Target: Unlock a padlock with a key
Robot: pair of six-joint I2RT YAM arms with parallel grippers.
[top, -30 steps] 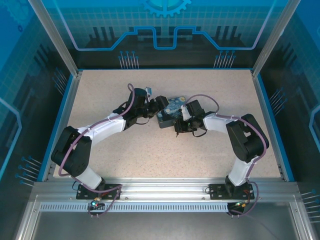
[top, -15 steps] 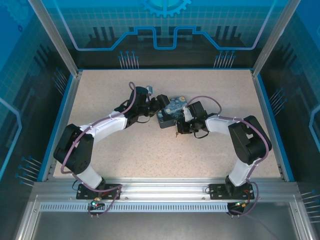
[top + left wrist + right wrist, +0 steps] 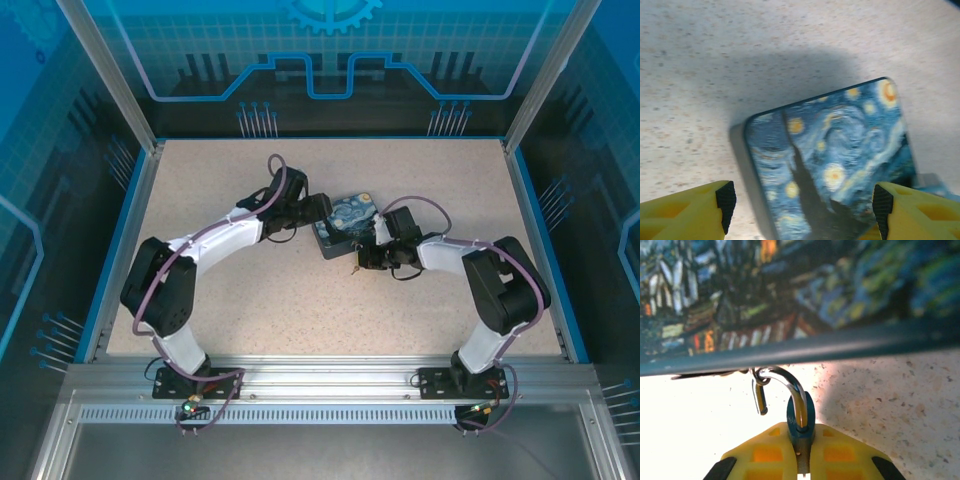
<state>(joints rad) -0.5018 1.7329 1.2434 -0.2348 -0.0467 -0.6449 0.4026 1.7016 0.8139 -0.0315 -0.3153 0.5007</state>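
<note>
Speckled beige table (image 3: 250,290) carries a Starry-Night-printed box (image 3: 830,160) mid-table; we see the left fingers (image 3: 726,200) spread wide at it (gripping nothing), the right fingers (image 3: 840,450) pinching a small dark-teal padlock just beside its near edge.

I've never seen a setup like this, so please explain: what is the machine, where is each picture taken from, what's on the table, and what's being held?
These are two robot arms bolted at the near edge of a speckled table. The wide picture looks down from above and behind them; the other two come from cameras on their wrists. A box printed with a starry-night painting lies in the middle. The yellow left fingers stand open on either side of it. The right fingers are shut on what looks like a small padlock, its shiny loop hooked at the box's edge.
</note>
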